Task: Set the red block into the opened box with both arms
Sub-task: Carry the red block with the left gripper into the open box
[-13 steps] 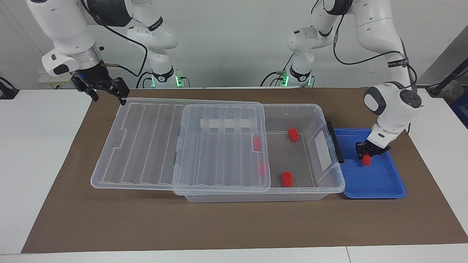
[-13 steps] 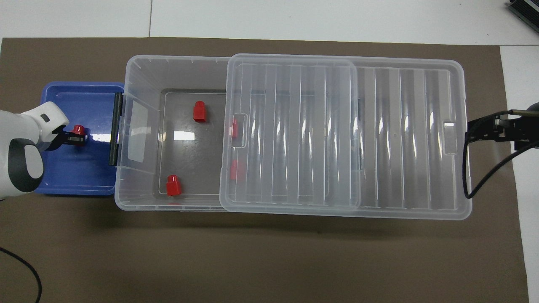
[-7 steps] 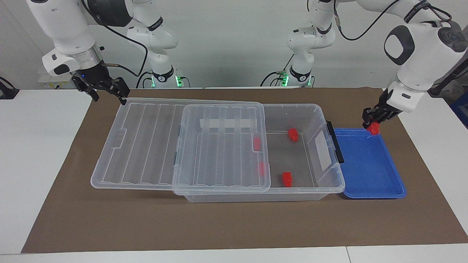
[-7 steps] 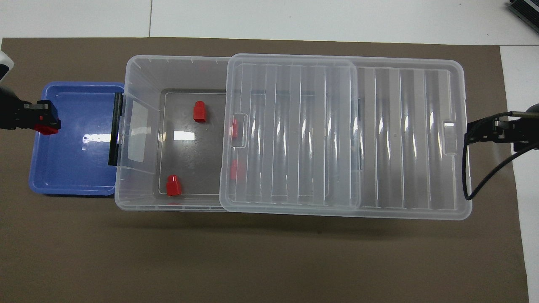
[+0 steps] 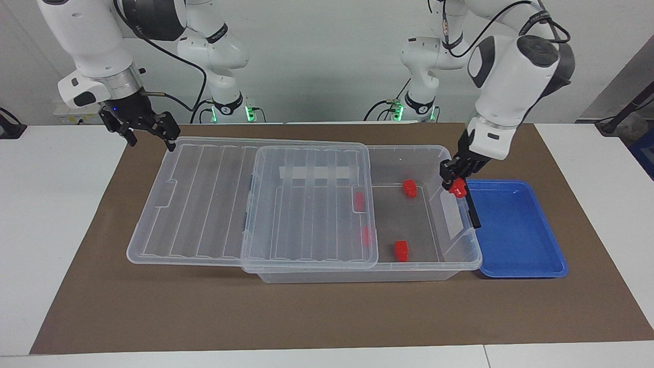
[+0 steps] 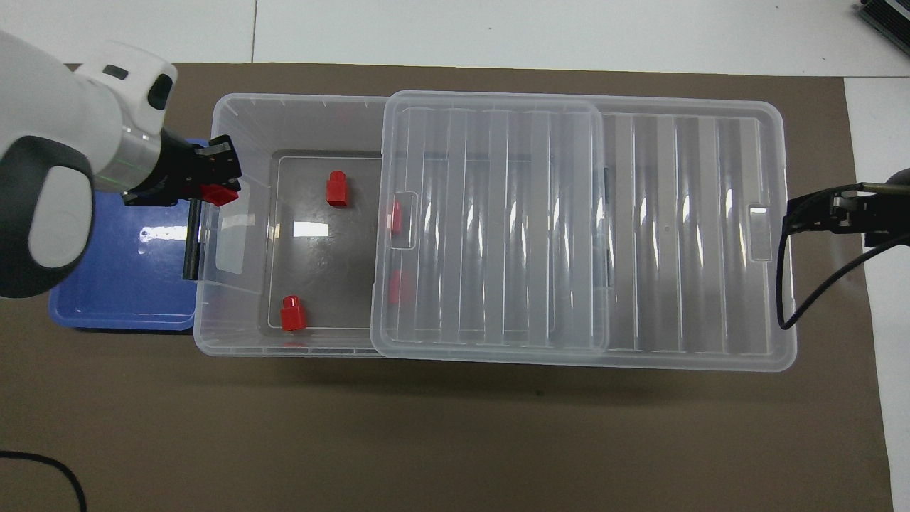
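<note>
The left gripper (image 5: 454,181) pinched the red block (image 5: 458,188) in the air over the latched end wall of the box (image 5: 460,258), right at the rim. The blue tray (image 5: 516,255) lay against that same end of the box. The right gripper (image 5: 148,130), fingers spread, hung by the corner of the slid-back lid (image 5: 204,204); whether it touched the lid was unclear.

Left claw (image 5: 456,183) clamped and raised, wrist tilted down; right claw (image 5: 148,130) spread, idle
</note>
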Tool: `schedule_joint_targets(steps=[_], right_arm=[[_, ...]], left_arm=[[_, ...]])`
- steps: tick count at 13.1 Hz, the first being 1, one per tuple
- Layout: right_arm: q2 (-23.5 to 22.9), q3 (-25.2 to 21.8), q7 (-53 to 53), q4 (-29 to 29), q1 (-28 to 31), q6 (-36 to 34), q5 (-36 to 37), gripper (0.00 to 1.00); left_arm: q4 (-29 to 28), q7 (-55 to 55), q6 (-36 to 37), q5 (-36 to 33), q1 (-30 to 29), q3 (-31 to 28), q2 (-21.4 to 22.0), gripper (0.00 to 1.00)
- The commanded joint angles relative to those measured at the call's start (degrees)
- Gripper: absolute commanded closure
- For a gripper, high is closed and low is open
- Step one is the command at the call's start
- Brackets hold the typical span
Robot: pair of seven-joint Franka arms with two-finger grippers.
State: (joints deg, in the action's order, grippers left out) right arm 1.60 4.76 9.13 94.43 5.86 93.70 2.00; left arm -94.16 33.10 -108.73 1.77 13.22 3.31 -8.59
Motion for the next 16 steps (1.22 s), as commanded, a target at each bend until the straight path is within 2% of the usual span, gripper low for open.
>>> schedule_joint_targets(steps=[1, 3, 4, 5, 6, 8, 13, 16], right_arm=[[1.92, 0.43, -1.57, 3.30, 1.26, 2.10, -1.21, 0.00], [3.14, -0.01, -1.57, 7.49, 1.96, 6.29, -1.21, 0.19], [3.76, -0.01, -1.57, 9.17, 2.57, 8.15, -1.21, 0.44], [3.76, -0.10, -1.65, 10.15, 2.84, 8.52, -1.21, 0.74], [3.76, -0.10, -1.66, 10.85, 3.97, 9.22, -1.21, 0.97], [3.76, -0.10, -1.65, 13.48, 5.30, 12.90, -1.21, 1.00], [2.36, -0.10, -1.66, 16.57, 8.11, 18.88, -1.21, 1.00], [1.56, -0.10, -1.57, 17.27, 8.56, 20.55, -1.21, 1.00]], left_arm=[[-10.47, 2.06, -10.23, -3.87, 2.87, -0.77, 1.29, 1.00], [-18.56, 1.97, -19.46, -4.05, 2.60, -0.77, 2.87, 1.00], [-20.86, 2.06, -22.72, -4.05, 2.86, -0.77, 2.61, 1.00], [-22.02, 2.23, -24.06, -4.05, 3.04, -0.77, 1.91, 1.00], [-22.64, 2.32, -25.64, -4.14, 3.83, -0.77, 0.78, 1.00], [-22.82, 5.12, -29.85, -4.23, 5.15, -0.77, -2.73, 1.00], [-24.31, 7.67, -35.92, -6.60, 6.38, -0.85, -7.22, 1.00], [-25.80, 7.95, -39.09, -7.21, 6.38, -0.85, -7.93, 1.00]])
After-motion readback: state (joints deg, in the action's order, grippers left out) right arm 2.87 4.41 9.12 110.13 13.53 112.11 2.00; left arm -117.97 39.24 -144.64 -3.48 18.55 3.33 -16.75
